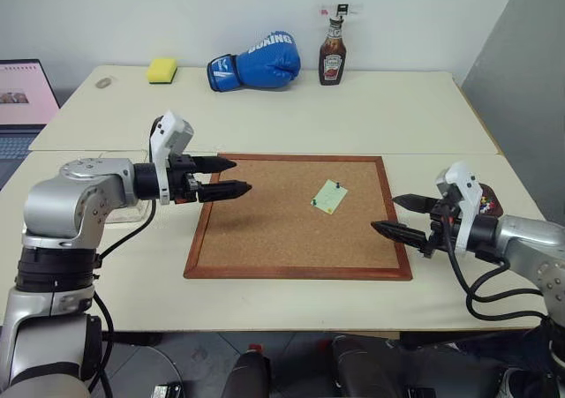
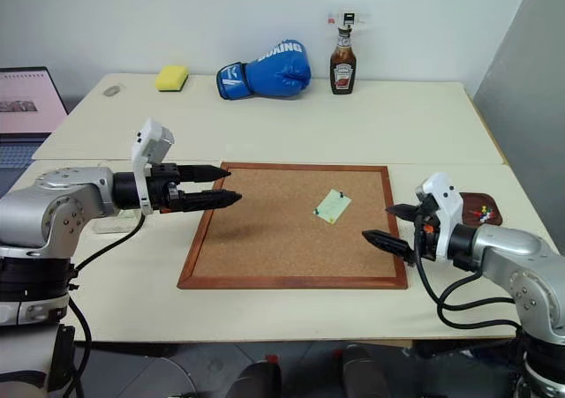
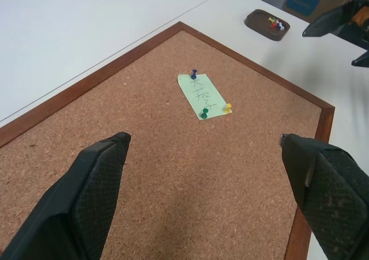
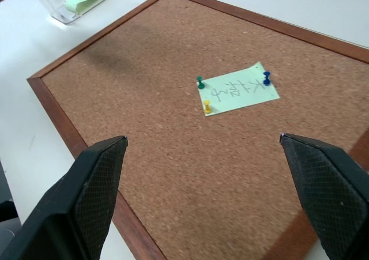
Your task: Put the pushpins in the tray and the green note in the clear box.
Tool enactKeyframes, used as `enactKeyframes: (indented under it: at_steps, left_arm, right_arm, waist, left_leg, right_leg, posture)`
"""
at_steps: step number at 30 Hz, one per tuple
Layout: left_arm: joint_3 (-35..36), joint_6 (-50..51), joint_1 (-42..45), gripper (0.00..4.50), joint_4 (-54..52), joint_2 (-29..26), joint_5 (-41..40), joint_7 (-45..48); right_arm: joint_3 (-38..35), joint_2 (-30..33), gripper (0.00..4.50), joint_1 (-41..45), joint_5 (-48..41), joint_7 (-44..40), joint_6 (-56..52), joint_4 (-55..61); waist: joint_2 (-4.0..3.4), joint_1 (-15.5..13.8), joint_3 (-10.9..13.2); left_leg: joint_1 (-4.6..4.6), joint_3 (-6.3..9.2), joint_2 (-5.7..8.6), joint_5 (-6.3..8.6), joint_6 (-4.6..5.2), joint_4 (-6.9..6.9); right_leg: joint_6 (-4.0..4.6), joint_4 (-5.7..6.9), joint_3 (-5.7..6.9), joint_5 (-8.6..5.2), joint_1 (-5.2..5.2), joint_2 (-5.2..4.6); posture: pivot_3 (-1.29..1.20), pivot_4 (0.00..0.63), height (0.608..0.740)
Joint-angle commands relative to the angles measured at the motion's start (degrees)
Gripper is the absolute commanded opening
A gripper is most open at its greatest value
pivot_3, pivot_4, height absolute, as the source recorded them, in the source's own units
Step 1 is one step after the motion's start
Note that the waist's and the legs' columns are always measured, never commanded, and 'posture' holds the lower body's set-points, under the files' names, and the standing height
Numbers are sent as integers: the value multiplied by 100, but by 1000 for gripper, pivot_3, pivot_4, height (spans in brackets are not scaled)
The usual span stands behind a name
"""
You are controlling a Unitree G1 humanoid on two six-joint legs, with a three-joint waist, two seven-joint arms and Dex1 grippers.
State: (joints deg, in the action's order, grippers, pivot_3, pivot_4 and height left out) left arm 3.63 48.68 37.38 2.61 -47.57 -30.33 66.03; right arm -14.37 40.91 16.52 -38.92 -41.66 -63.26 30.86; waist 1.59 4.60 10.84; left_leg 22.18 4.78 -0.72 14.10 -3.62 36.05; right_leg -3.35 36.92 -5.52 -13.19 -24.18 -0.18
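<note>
Three pushpins, blue point(image 3: 194, 74), green point(image 3: 203, 113) and yellow point(image 3: 228, 106), fix the pale green rectangular paper note point(image 3: 204, 97) to the wood-framed corkboard point(image 1: 265, 230), so it cannot be lifted until they come out. It lies between the two end effectors, nearer the right end effector point(image 1: 399, 216) than the left end effector point(image 1: 228, 176); both hover empty with fingers spread apart. The left wrist view shows the small dark reddish-brown tray point(image 3: 267, 25) on the bench, holding loose pins, just behind the right end effector. The right wrist view shows the clear plastic box point(image 4: 75, 0) already containing green slips.
</note>
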Motion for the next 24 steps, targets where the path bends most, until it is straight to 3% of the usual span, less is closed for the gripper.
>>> enactKeyframes:
  at_steps: [1, 24]
  left_arm:
    - [-107, -183, 57, 4436, -74, -123, 39, 172]
    - [-288, -398, 120, 4436, 140, -136, 255, 258]
  right_arm:
    - [-73, 152, 4500, 95, -40, -13, 221, -85]
    - [85, 195, 4500, 117, -26, 155, 557, -392]
  waist:
    - [1, -2, 1]
    - [3, -7, 2]
  left_leg:
    - [0, 1, 0, 0, 0, -1]
    - [4, 0, 0, 0, 0, 3]
  right_leg:
    - [0, 0, 1, 0, 0, 0]
    - [-2, 5, -1, 2, -1, 0]
  posture:
    - [0, 150, 740]
    - [0, 150, 740]
